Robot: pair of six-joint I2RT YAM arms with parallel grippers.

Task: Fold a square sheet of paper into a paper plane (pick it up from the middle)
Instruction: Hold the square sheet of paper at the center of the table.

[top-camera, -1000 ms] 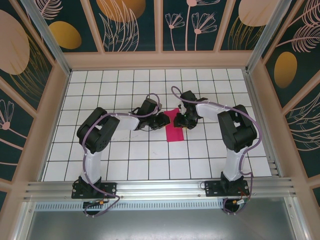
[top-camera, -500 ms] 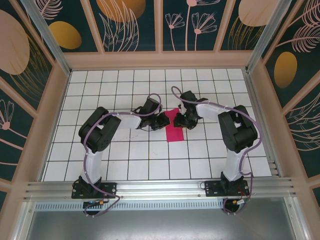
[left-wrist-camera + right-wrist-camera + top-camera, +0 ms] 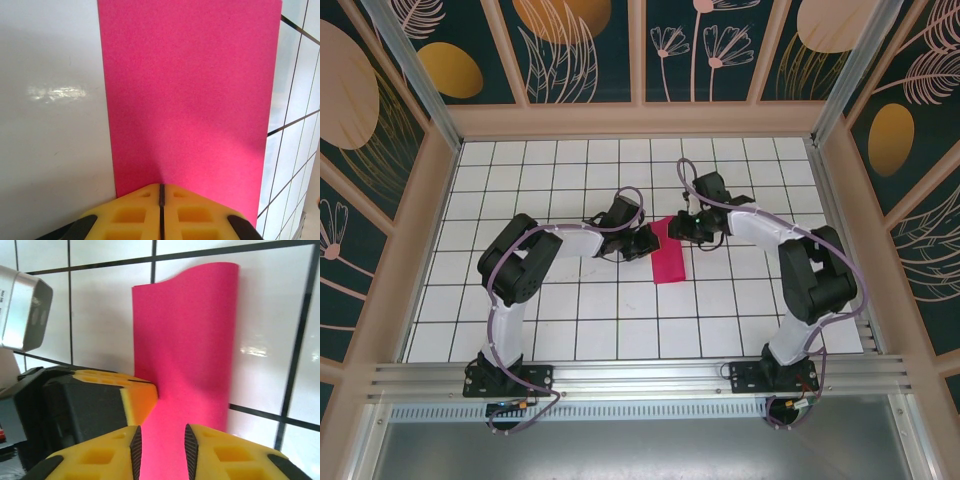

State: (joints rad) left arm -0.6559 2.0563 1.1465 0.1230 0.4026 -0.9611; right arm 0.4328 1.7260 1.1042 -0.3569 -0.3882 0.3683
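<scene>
Paper (image 3: 190, 90) – a narrow magenta strip – lying on the white tiled surface (image 3: 50, 125). Left fingers (image 3: 150, 195) pressed shut, tips at its near edge, strip stretching ahead of them. Right fingers (image 3: 200, 440) narrowly apart – strip visible through their gap, far end curling up.

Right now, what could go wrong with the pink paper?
The left gripper is shut with its tips at the folded pink paper's edge; if it slides, the paper could shift and the crease could go crooked. One end of the paper curls up off the tiles, so the fold may spring open. The right gripper, jaws slightly apart over the paper, could snag or crumple it.
</scene>
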